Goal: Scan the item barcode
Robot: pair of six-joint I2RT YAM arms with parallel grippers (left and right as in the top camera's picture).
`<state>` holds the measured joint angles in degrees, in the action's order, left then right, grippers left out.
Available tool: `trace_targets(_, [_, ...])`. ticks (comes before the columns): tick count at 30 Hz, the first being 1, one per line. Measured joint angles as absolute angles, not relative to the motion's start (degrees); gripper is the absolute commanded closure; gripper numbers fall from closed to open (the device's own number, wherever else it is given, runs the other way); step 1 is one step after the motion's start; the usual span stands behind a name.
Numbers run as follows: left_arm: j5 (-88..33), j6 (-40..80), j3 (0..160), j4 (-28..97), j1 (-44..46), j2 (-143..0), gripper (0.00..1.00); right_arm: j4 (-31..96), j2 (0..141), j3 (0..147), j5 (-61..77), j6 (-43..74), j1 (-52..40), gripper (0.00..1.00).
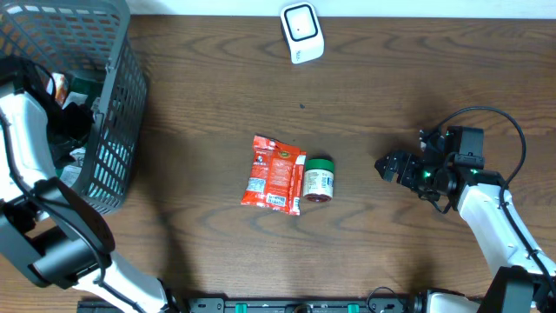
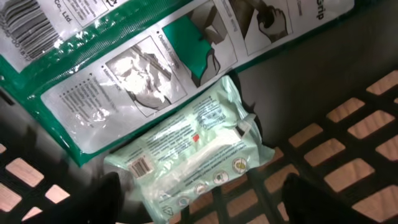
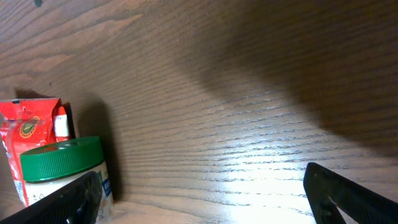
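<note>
The pale green crinkly plastic packet [image 2: 193, 155] lies on the floor of the grey lattice basket [image 1: 117, 130], at the left edge of the wooden bench [image 1: 391, 87]. It sits between the tips of the spread left pincer [image 2: 204, 190], unpinched, and touches one glossy green-and-white pouch [image 2: 124, 56]. The right pincer [image 3: 202, 193], also spread, hovers near one green-lidded jar [image 3: 62, 162] and one red sachet [image 3: 28, 124].

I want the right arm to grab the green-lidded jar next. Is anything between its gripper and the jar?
Nothing visible does. Only bare table lies between the open right gripper and the jar. The red packet lies beside the jar on its far side, out of the way.
</note>
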<state>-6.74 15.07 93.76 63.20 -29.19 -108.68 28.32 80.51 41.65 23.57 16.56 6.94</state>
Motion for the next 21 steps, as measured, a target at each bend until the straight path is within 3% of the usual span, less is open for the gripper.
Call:
trace_targets(16, [-6.13,23.42,79.13,53.65,-29.26,-110.72,0.14,28.32,80.51,41.65,23.57,16.53,6.94,0.01])
trace_targets(18, [-6.0,24.58,77.52,51.66,-29.23,-109.91,0.22,28.29,80.51,41.65,23.57,16.53,6.94,0.01])
trace_targets(21, [-5.65,25.93,75.85,50.13,-29.26,-108.81,0.43,28.29,80.51,41.65,23.57,16.53,6.94,0.01])
